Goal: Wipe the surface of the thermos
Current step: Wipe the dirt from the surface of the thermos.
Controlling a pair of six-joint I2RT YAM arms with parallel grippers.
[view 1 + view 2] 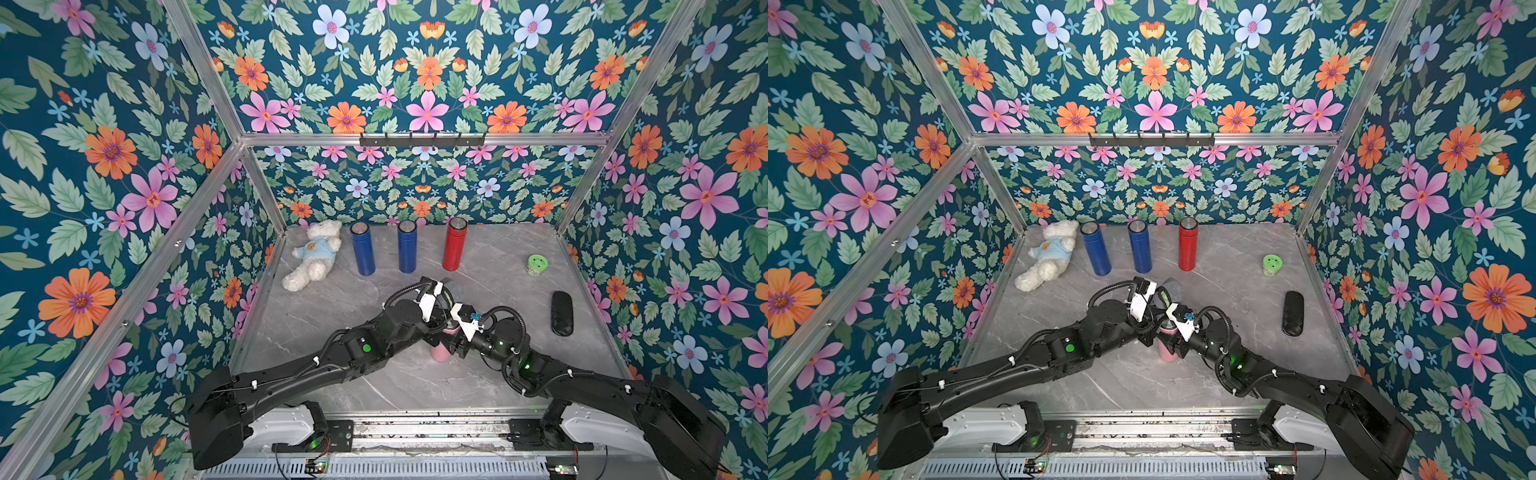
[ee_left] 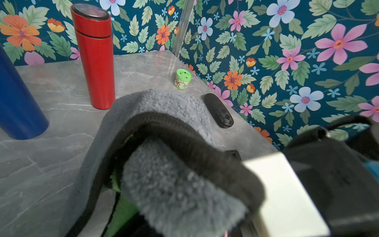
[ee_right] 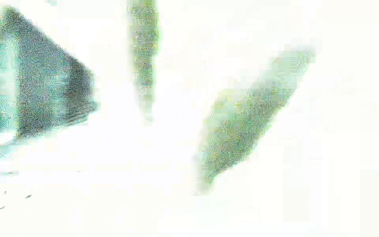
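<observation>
A pink thermos [image 1: 440, 352] [image 1: 1168, 353] stands upright at the middle of the grey marble table [image 1: 332, 316], mostly hidden by both arms. My right gripper [image 1: 449, 343] [image 1: 1170, 341] is closed around its body from the right. My left gripper [image 1: 448, 296] [image 1: 1165, 297] hovers just behind and above the thermos top, shut on a fluffy grey cloth [image 1: 456, 288] [image 1: 1173, 286]. In the left wrist view the cloth [image 2: 164, 106] drapes over the jaws and hides them. The right wrist view is washed out to white and shows nothing usable.
Along the back wall stand two blue thermoses [image 1: 363, 249] [image 1: 407, 248] and a red one [image 1: 455, 245] [image 2: 94, 57]. A white teddy bear [image 1: 313, 253] lies at the back left. A green-lidded jar [image 1: 537, 265] [image 2: 183, 79] and a black case [image 1: 562, 312] [image 2: 219, 110] are on the right.
</observation>
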